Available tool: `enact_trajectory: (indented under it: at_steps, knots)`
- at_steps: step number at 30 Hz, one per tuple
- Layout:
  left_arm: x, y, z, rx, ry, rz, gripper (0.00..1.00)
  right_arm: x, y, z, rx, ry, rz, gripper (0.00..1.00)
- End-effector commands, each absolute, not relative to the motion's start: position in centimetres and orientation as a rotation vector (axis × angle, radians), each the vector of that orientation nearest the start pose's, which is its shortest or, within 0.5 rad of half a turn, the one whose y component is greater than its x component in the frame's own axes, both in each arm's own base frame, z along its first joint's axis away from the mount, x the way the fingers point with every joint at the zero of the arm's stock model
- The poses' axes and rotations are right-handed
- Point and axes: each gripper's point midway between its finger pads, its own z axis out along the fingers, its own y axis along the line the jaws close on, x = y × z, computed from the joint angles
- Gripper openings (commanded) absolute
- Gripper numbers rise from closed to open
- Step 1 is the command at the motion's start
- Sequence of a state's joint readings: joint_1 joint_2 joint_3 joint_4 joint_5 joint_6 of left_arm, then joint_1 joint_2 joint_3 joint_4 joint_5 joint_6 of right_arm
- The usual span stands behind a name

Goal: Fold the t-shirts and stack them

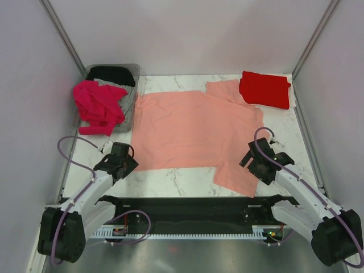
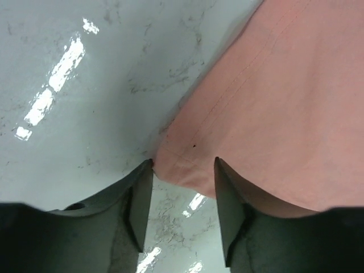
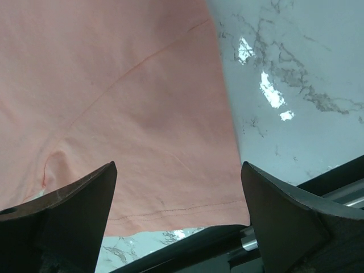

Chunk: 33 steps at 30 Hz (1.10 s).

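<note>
One salmon pink t-shirt [image 1: 193, 128] lies spread flat across the worktop [image 1: 170, 177]. We have the left gripper [image 2: 183, 163] at its near-left hem corner, jaws about half open, the corner lying between them; one fingertip [image 2: 141, 193] touches the cloth edge, nothing pinched. Our right gripper [image 3: 179, 166] hangs over the near-right sleeve by the worktop's near edge, jaws spread wide, holding nothing. A folded red t-shirt [image 1: 264, 89] sits at the far right corner.
</note>
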State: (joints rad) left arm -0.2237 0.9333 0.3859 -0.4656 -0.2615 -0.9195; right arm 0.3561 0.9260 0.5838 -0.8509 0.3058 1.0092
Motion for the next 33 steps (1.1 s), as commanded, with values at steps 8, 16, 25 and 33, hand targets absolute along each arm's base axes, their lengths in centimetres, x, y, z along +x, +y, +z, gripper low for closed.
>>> enact_trajectory:
  at_steps: [8,16,25,33]
  knots:
    - [24.2,-3.2,3.3,-0.93,2.243,-0.147,0.06,14.5,8.3,1.0,1.062,2.627,0.136,0.98]
    - [24.1,-3.2,3.5,-0.922,2.231,-0.167,0.02,13.9,8.8,0.9,1.051,2.611,0.077,0.92]
    - [24.2,-3.3,3.5,-0.918,2.23,-0.172,0.02,14.4,8.9,1.9,1.063,2.515,0.161,0.26]
    - [24.1,-3.4,3.5,-0.914,2.236,-0.179,0.02,14.5,9.1,2.9,1.06,2.484,0.231,0.0]
